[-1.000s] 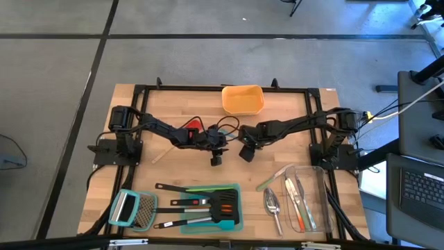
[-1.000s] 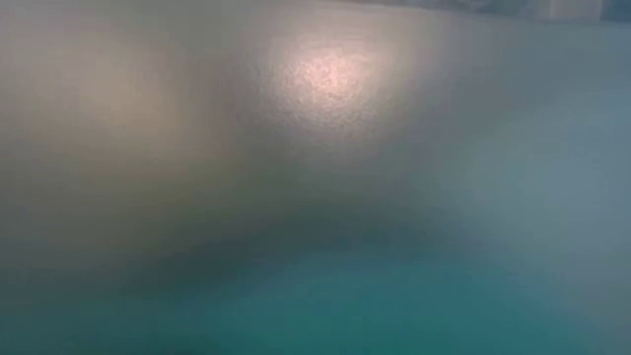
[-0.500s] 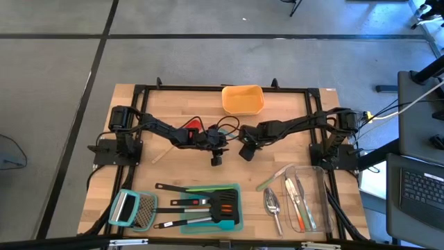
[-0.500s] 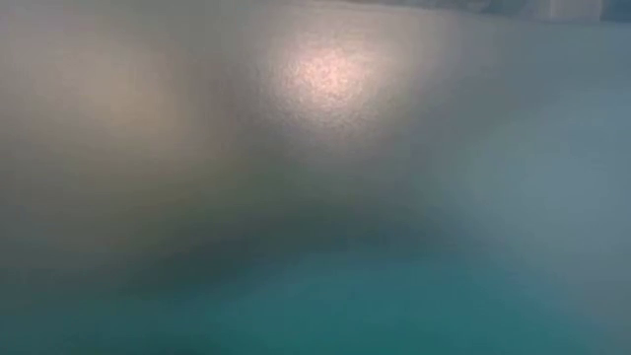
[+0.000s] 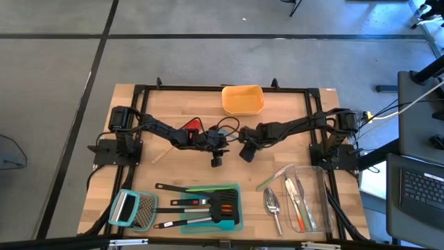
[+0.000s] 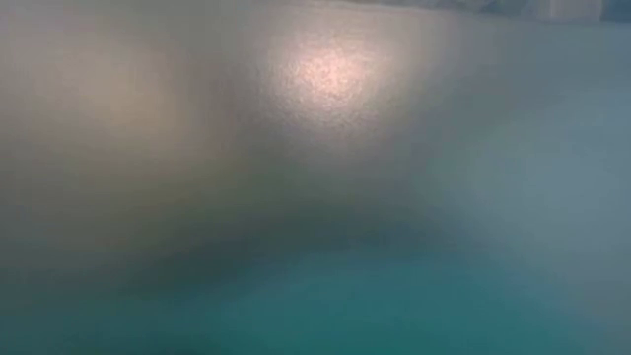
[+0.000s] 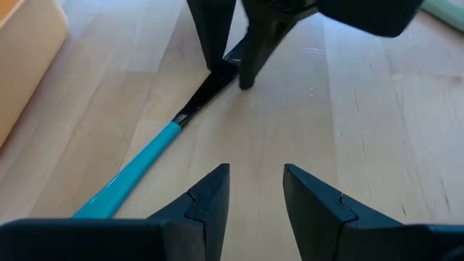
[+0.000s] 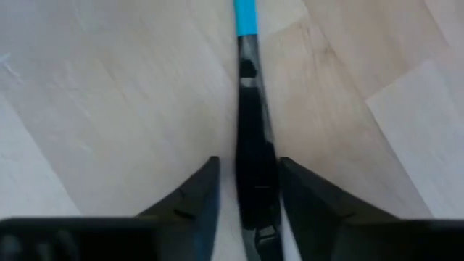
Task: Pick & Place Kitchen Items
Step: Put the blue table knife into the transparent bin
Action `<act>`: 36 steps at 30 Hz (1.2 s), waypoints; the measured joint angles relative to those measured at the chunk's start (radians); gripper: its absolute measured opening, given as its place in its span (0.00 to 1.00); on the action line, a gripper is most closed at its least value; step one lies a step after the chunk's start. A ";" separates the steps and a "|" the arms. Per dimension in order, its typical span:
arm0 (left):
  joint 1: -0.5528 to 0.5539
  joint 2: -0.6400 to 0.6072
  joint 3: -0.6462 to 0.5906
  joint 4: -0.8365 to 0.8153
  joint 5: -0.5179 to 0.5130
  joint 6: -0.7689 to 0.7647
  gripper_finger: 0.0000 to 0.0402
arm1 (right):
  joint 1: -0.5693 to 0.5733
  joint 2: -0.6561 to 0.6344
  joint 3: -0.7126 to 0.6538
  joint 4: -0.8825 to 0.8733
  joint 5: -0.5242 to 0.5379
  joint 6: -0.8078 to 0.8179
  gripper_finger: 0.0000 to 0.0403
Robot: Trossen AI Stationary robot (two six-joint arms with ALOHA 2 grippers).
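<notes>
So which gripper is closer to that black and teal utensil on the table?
Right. The right gripper straddles the utensil's black end; the left gripper sits back, open, beside its teal part.

Both end effectors (image 5: 216, 154) (image 5: 244, 147) low at centre, fingers parted.
</notes>
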 joint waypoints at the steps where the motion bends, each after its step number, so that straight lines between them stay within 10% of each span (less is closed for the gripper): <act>1: 0.000 0.000 0.000 0.001 0.002 0.000 0.31 | -0.002 0.000 0.000 -0.001 -0.004 0.000 0.32; 11: -0.001 0.000 0.001 0.009 0.022 0.000 0.31 | -0.003 0.000 0.011 -0.036 -0.005 0.082 0.02; 23: -0.002 0.000 0.002 0.009 0.022 0.000 0.31 | 0.005 -0.032 0.017 -0.089 -0.154 0.059 0.00; 36: -0.001 0.000 0.003 0.009 0.018 -0.001 0.31 | 0.056 -0.065 0.011 -0.098 -0.081 0.051 0.00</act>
